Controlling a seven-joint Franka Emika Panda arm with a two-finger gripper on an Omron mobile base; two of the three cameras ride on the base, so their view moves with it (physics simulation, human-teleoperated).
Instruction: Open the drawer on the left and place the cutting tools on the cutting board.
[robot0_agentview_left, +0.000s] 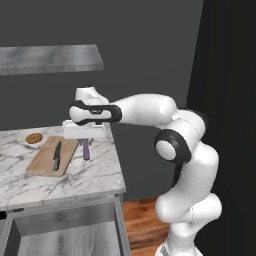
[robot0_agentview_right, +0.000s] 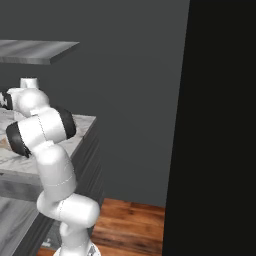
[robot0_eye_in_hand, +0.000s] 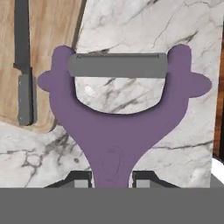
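Note:
My gripper (robot0_agentview_left: 85, 140) is shut on the stem of the purple-handled tool (robot0_agentview_left: 86, 149), which is held flat just above the marble counter, off the right edge of the cutting board (robot0_agentview_left: 44, 161). In the hand view the purple tool (robot0_eye_in_hand: 118, 131) rises between my fingertips (robot0_eye_in_hand: 81, 177), its grey blade bar across the top, with the board (robot0_eye_in_hand: 48, 35) at the upper left. The dark knife (robot0_agentview_left: 57, 155) lies flat on the board, also seen as the knife (robot0_eye_in_hand: 24, 65) in the hand view. The drawer (robot0_agentview_left: 70, 239) stands pulled open below the counter's front edge, pale grey inside.
A small round brown pastry (robot0_agentview_left: 34, 138) sits on the counter behind the board. A marble shelf (robot0_agentview_left: 50, 57) hangs on the dark wall above. The counter (robot0_agentview_left: 97, 175) ends at the right, with wooden floor (robot0_agentview_left: 142, 220) beyond it. A tall dark panel (robot0_agentview_right: 220, 125) stands to the right.

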